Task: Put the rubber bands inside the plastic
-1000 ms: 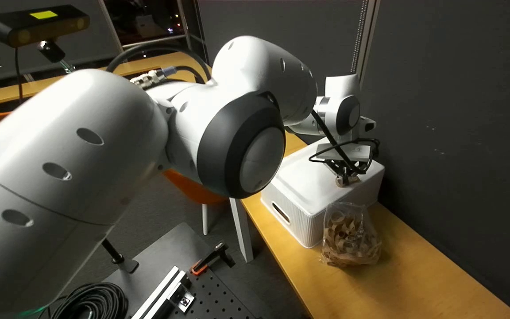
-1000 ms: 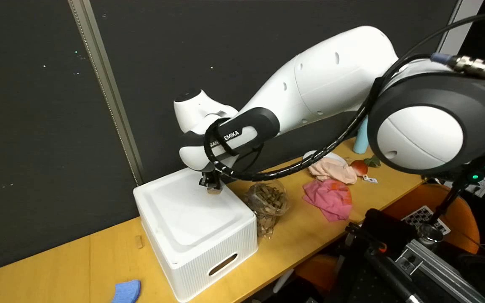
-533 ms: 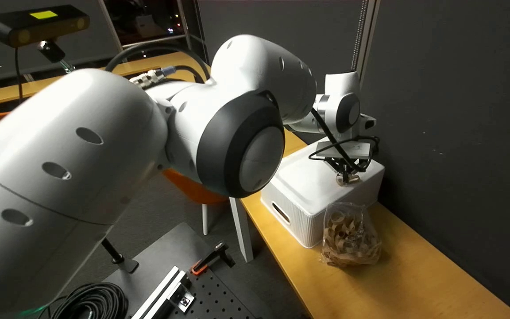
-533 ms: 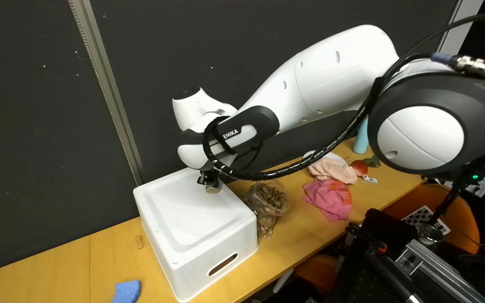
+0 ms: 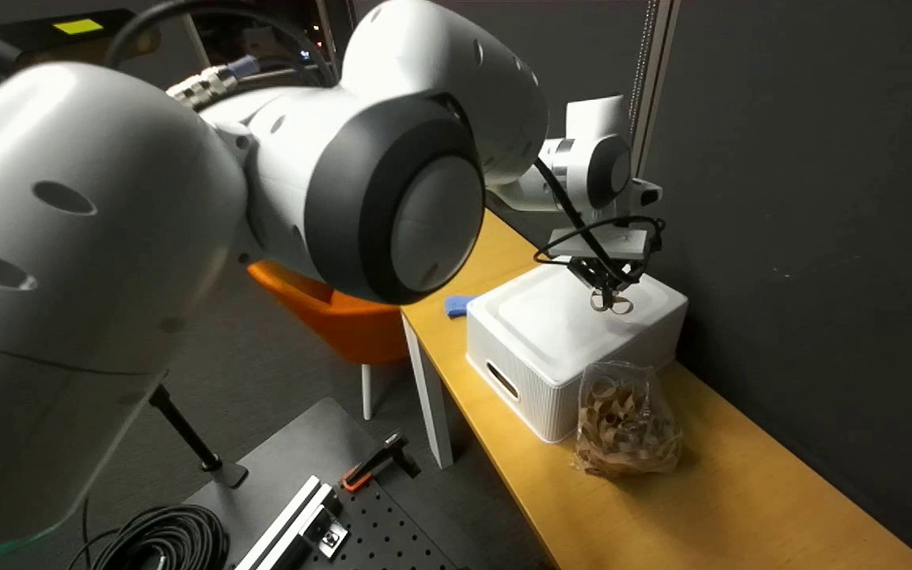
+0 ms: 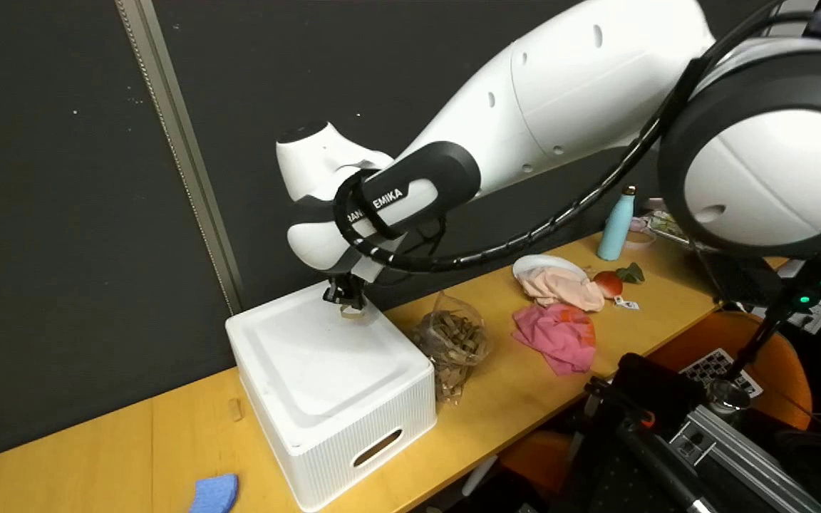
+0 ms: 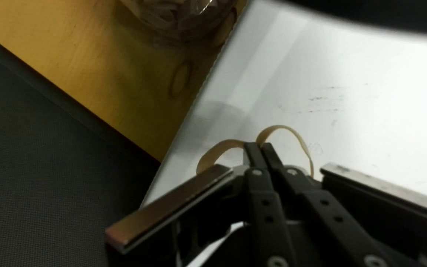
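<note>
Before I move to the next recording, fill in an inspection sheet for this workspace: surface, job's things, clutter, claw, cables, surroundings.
Surface: wooden table, carrying a white box.
Job's things: clear plastic bag beside the box, many tan rubber bands inside; a thin loop on the table, too dim to identify.
Clutter: light-blue bottle, peach cloth, pink cloth, red item, blue item, and a small tan piece too indistinct to name.
Claw: shut on a rubber band, above the white box.
Cables: black cable along the arm; coiled cable on the grey bench.
Surroundings: dark wall alongside the table; orange chair near it.
</note>
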